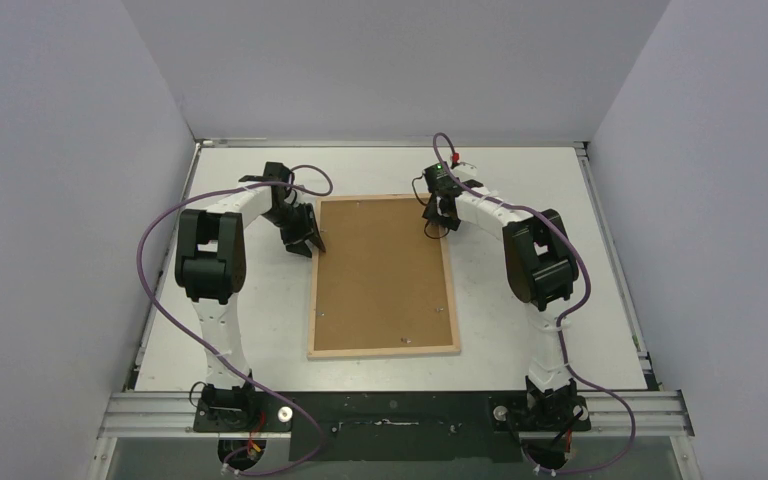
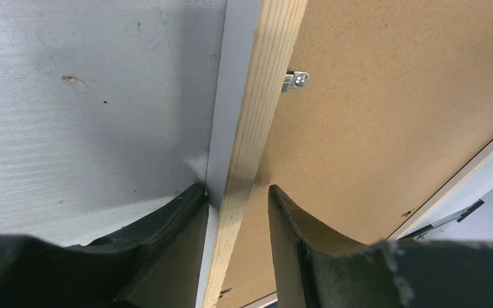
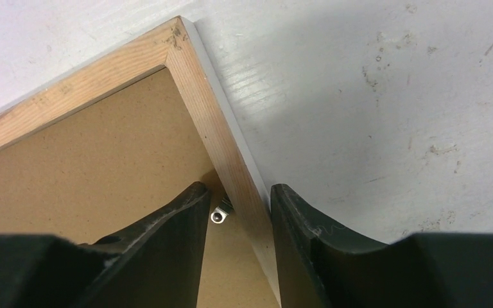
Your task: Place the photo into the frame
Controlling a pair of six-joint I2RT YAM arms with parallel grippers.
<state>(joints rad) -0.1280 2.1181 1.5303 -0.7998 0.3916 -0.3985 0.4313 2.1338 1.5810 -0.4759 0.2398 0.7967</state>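
The frame (image 1: 385, 351) lies face down in the middle of the table, its pale wood rim around a brown hardboard backing (image 1: 380, 270) with small metal clips. The photo is hidden. My left gripper (image 1: 305, 240) is at the far part of the left rim. In the left wrist view the gripper (image 2: 237, 192) straddles the rim (image 2: 266, 83), one finger at the outer edge, the other over the backing. My right gripper (image 1: 438, 225) is at the right rim near the far corner. In the right wrist view it (image 3: 239, 189) straddles the rim (image 3: 205, 109) beside a clip (image 3: 219, 215).
The white table (image 1: 540, 180) is enclosed by grey walls on the left, the back and the right. A metal rail (image 1: 390, 410) with the arm bases runs along the near edge. Another clip (image 2: 295, 80) sits on the backing just inside the left rim.
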